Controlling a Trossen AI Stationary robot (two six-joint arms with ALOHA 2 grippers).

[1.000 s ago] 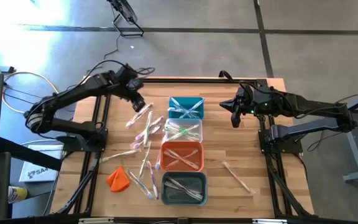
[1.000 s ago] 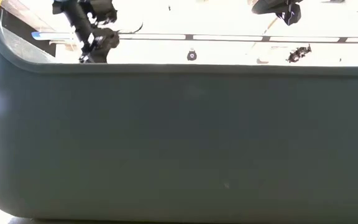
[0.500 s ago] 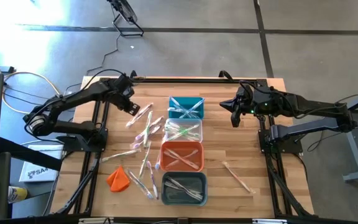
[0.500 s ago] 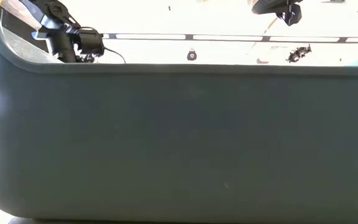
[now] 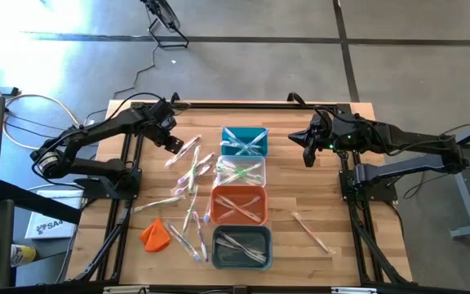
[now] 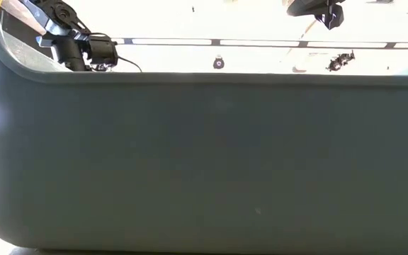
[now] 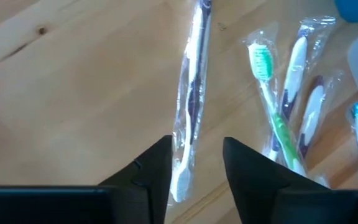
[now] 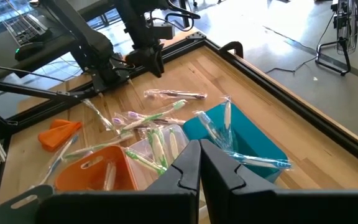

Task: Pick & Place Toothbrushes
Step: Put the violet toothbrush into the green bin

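Looking down, the left gripper [image 5: 175, 147] hovers beside loose toothbrushes [image 5: 188, 175] left of the bins [image 5: 241, 196]. Its wrist view shows parted fingers [image 7: 157, 168] straddling a wrapped toothbrush [image 7: 190, 99], gripping nothing. The right gripper [image 5: 308, 157] is closed, empty.

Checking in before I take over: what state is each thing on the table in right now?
Left gripper: open, over a wrapped toothbrush lying flat on the table.
Right gripper: shut, empty, hovering beside the teal bin.
Teal bin: holds toothbrushes.
Clear bin: holds toothbrushes.
Orange bin: holds toothbrushes.
Grey bin: holds toothbrushes.
Loose toothbrushes: scattered left of the bins.
Orange cloth: crumpled.
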